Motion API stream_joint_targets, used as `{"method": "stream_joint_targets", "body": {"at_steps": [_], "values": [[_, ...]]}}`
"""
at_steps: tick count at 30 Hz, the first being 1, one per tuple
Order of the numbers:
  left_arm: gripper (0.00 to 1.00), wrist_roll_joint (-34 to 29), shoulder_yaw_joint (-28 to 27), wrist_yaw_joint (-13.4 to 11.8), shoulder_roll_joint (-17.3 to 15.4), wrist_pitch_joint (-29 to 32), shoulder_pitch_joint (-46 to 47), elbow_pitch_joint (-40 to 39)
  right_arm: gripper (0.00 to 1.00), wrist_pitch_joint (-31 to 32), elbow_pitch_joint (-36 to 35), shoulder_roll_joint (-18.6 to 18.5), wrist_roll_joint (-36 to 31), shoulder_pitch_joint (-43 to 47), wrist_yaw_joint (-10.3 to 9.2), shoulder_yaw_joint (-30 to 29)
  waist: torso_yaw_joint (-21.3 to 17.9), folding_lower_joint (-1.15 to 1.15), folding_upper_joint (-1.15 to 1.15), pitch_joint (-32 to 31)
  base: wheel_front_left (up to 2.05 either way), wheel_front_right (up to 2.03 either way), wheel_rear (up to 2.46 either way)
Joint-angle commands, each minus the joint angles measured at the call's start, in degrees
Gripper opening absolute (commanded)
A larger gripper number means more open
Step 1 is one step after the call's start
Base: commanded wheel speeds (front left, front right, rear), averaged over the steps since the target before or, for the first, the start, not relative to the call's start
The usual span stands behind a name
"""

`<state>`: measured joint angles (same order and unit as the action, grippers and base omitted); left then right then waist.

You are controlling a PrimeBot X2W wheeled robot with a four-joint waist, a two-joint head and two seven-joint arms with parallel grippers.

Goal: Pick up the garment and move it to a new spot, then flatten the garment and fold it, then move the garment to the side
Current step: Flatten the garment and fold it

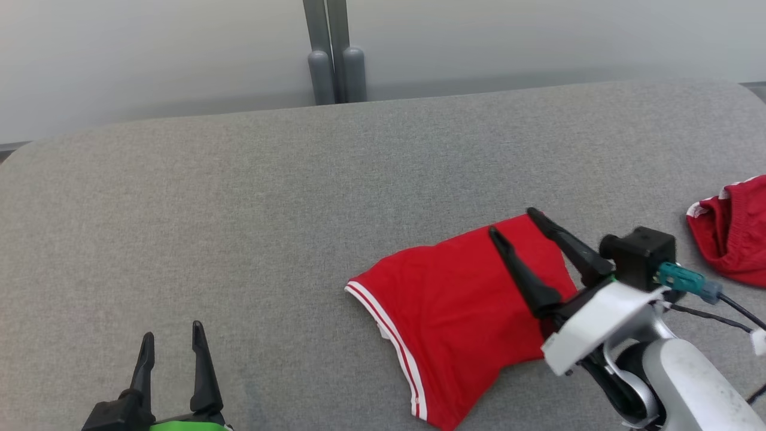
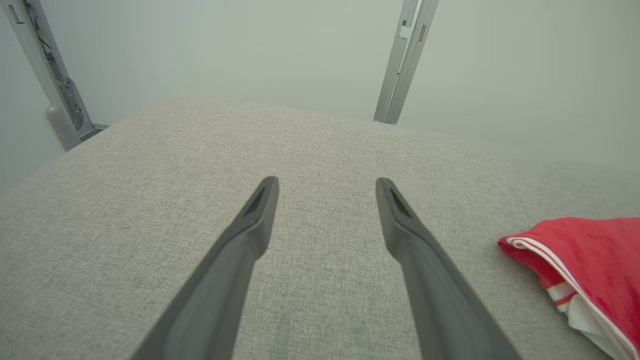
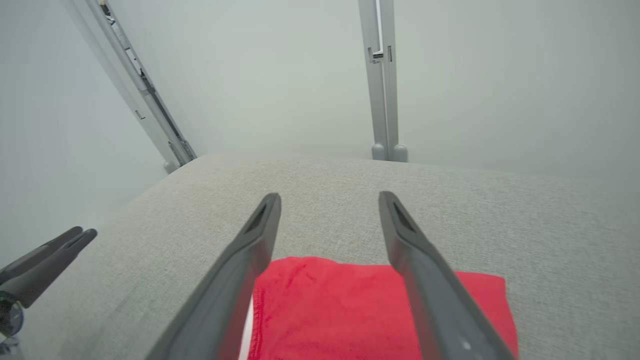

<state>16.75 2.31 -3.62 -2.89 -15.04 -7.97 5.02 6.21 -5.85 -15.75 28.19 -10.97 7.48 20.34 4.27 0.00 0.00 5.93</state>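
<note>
On the table (image 1: 239, 209): grey woven cover, rounded far corners, I look down on it from the head view.
Garment (image 1: 455, 311): red cloth, lying flat at 4 o'clock from the table's middle. Its white-striped hem runs along the side toward 8 o'clock. My left wrist view shows white cloth inside that hem.
My right gripper (image 1: 512, 220): open, fingers spread and holding nothing. It reaches in from 4 o'clock and sits over the garment's 1 o'clock corner. Both fingers cross the red cloth, tips near its far edge. Contact with the cloth: none.
My left gripper (image 1: 172, 330): open and empty, at 7 o'clock over bare table. It is well apart from the garment, which lies toward 3 o'clock of it.
Second red piece (image 1: 733, 233): bunched red cloth with white trim, at the 3 o'clock edge of the head view. It is apart from the garment, with my right wrist between them.
Posts (image 1: 335, 60): two grey uprights side by side at 12 o'clock, beyond the table's far edge, before a pale wall.
</note>
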Motion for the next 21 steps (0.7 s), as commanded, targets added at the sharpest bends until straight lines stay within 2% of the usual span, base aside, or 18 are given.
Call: {"method": "stream_joint_targets", "body": {"at_steps": [1, 5, 8, 11, 14, 17, 21], "values": [[1.0, -0.8, -0.5, 0.3, -0.1, -0.2, -1.1, -0.7, 1.0, -3.5, 1.2, -1.3, -2.5, 2.2, 0.02, -1.9, -1.4, 0.0, 0.0, -1.9, 0.0, 0.0, 0.0], [1.0, -1.7, -1.3, 1.3, -0.1, -0.2, -1.6, -2.5, 1.0, -14.5, 5.5, -4.0, -11.0, 6.2, 0.02, -8.3, -2.2, 0.0, 0.0, -3.4, 0.0, 0.0, 0.0], [1.0, -2.5, -1.4, 2.2, -0.1, -0.2, -2.3, -3.0, 1.0, -19.7, 9.5, -3.4, -14.3, 9.7, 0.01, -14.3, -2.4, 0.0, 0.0, -4.8, 0.0, 0.0, 0.0], [1.0, -3.4, -1.8, 3.1, -0.1, -0.2, -2.7, -3.3, 1.0, -21.3, 12.5, -1.9, -17.6, 12.9, 0.01, -20.6, -2.5, 0.0, 0.0, -5.7, 0.0, 0.0, 0.0], [1.0, -4.1, -2.5, 3.9, -0.1, -0.2, -3.2, -3.3, 1.0, -21.4, 11.5, -0.1, -20.5, 15.2, -0.01, -26.0, -2.7, 0.0, 0.0, -6.3, 0.0, 0.0, 0.0], [1.0, -5.1, -2.7, 4.7, -0.1, -0.2, -3.7, -2.7, 1.0, -21.4, 10.9, 1.8, -22.0, 17.2, 0.01, -28.6, -2.7, 0.0, 0.0, -6.7, 0.0, 0.0, 0.0], [1.0, -5.6, -3.7, 5.4, -0.1, -0.2, -4.5, -1.5, 1.0, -21.4, 10.3, 3.0, -22.5, 17.9, 0.01, -28.1, -2.8, 0.0, 0.0, -7.3, 0.0, 0.0, 0.0]]}}
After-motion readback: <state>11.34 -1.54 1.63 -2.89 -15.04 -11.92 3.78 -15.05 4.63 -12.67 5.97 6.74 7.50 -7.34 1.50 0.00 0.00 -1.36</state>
